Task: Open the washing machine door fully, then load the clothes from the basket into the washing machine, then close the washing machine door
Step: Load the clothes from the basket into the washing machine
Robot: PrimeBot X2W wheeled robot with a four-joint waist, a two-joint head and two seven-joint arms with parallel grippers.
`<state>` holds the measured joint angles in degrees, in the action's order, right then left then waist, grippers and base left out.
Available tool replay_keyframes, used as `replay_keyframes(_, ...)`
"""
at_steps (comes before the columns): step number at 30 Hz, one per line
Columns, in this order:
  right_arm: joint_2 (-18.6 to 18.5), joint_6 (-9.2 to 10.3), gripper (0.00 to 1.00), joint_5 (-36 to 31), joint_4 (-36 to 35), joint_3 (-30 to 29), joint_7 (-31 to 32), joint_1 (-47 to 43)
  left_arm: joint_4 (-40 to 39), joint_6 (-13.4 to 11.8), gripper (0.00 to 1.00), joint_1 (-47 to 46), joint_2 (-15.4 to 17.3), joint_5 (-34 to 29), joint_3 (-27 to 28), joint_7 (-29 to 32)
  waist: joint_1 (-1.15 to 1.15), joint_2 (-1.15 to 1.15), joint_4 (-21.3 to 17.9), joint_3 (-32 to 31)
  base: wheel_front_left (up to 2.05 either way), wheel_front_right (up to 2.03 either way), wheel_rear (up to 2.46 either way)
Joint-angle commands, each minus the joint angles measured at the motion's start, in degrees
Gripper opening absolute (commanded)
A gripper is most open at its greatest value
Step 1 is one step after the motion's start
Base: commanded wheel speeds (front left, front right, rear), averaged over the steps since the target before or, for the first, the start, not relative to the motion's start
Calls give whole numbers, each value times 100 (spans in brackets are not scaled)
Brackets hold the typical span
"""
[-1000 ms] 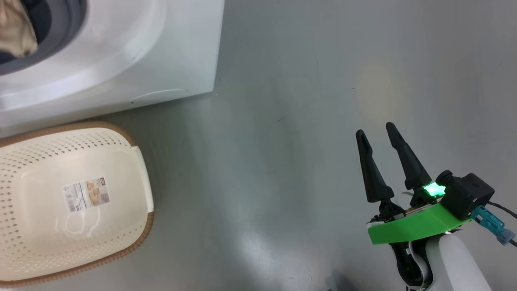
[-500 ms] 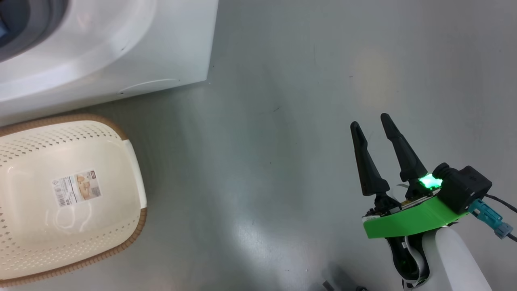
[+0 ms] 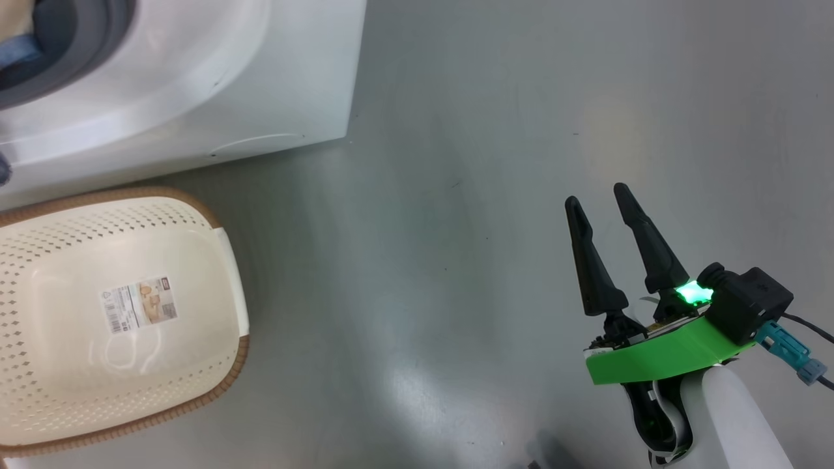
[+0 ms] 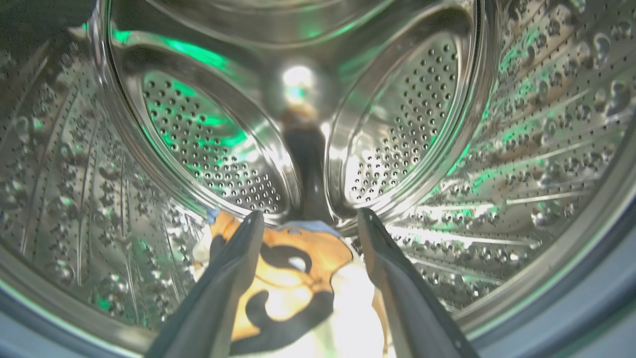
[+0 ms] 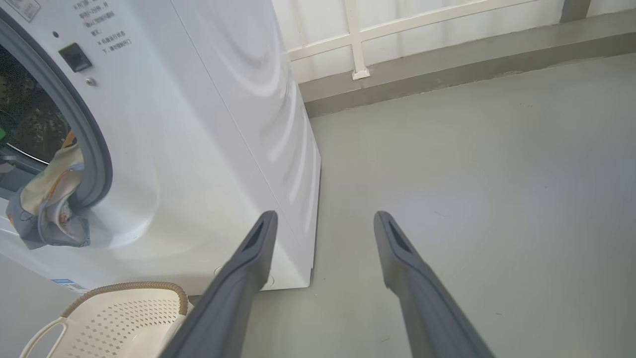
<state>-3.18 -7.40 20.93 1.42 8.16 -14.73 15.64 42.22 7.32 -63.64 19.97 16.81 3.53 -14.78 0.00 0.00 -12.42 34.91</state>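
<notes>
White and boxy, the washing machine (image 3: 195, 78) stands on the grey floor (image 3: 488, 195) with its mouth open. The clothes go in there, and the left arm is reached into it for that reason. The steel drum (image 4: 521, 124) curves round that arm's fingers on every side.

The cream basket (image 3: 65, 247) sits just in front of the machine with nothing in it, only the label on its bottom. It looks placed there to keep the carry short.

The clothes (image 4: 283, 278) lie low at the front of the drum, orange print uppermost. A blue and cream fold (image 5: 49, 209) hangs out over the grey seal (image 5: 97, 149). That fold would likely catch in the door, so it probably needs pushing in before closing.

The left gripper (image 4: 308, 219) points toward the back of the drum. Its fingers are spread wide on either side of the cloth and pinch nothing. The right gripper (image 3: 598, 195) hangs over bare floor, well away from the machine, fingers forward and fully apart, carrying nothing. It seems parked clear of the work.
</notes>
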Motion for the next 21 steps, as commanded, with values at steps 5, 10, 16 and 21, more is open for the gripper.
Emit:
replay_keyframes(5, 30, -9, 100, -67, -113, 83, -27, -70, -158, 16, 100, 414, 122, 41, 65, -22, 0, 0, 104, -87, 0, 0, 0)
replay_keyframes(10, 30, -9, 100, -141, -105, 43, -27, -84, -345, 16, 100, 782, -60, 100, 132, -22, 0, 0, 217, -159, 0, 0, 0)
replay_keyframes(16, 5, -9, 100, -181, -107, -28, -27, -135, -684, 16, 100, 1353, -294, 76, 239, -22, 0, 0, 369, -269, 0, 0, 0)
replay_keyframes(21, -37, -9, 100, -194, -117, -111, -27, -198, -1040, 16, 100, 1900, -491, 12, 273, -22, 0, 0, 507, -351, 0, 0, 0)
